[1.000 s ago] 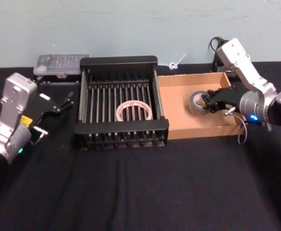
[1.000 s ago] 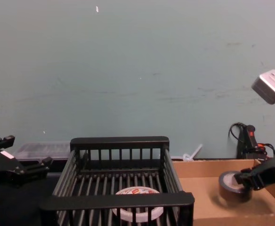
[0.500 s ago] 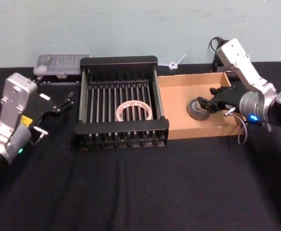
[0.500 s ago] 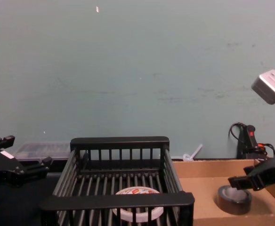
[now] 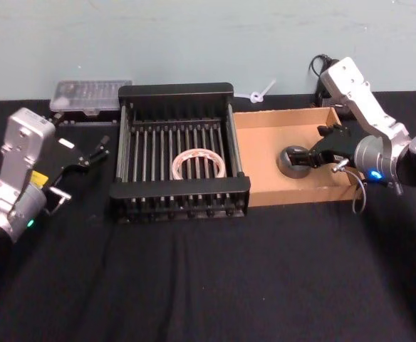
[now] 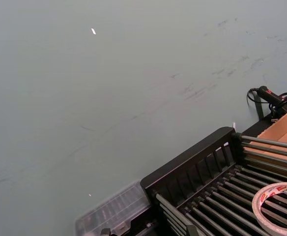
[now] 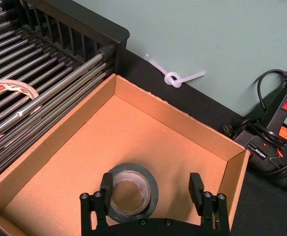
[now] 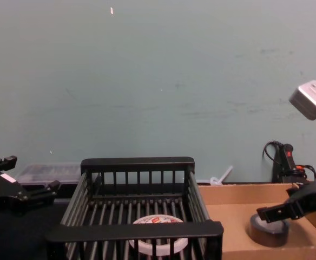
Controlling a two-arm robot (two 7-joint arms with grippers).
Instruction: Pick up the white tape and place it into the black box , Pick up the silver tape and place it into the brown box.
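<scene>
While the right pincer [image 7: 151, 196] hangs spread wide just above the silver tape [image 7: 130, 193] lying flat in the brown box [image 5: 265, 121], and the white tape [image 5: 197, 163] lies in the black box [image 5: 176, 91], a low withdrawal could snag the roll.

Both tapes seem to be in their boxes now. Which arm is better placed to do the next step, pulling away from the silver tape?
The right: its open gripper hangs over the silver tape in the brown box. The left gripper waits beside the black box.
</scene>
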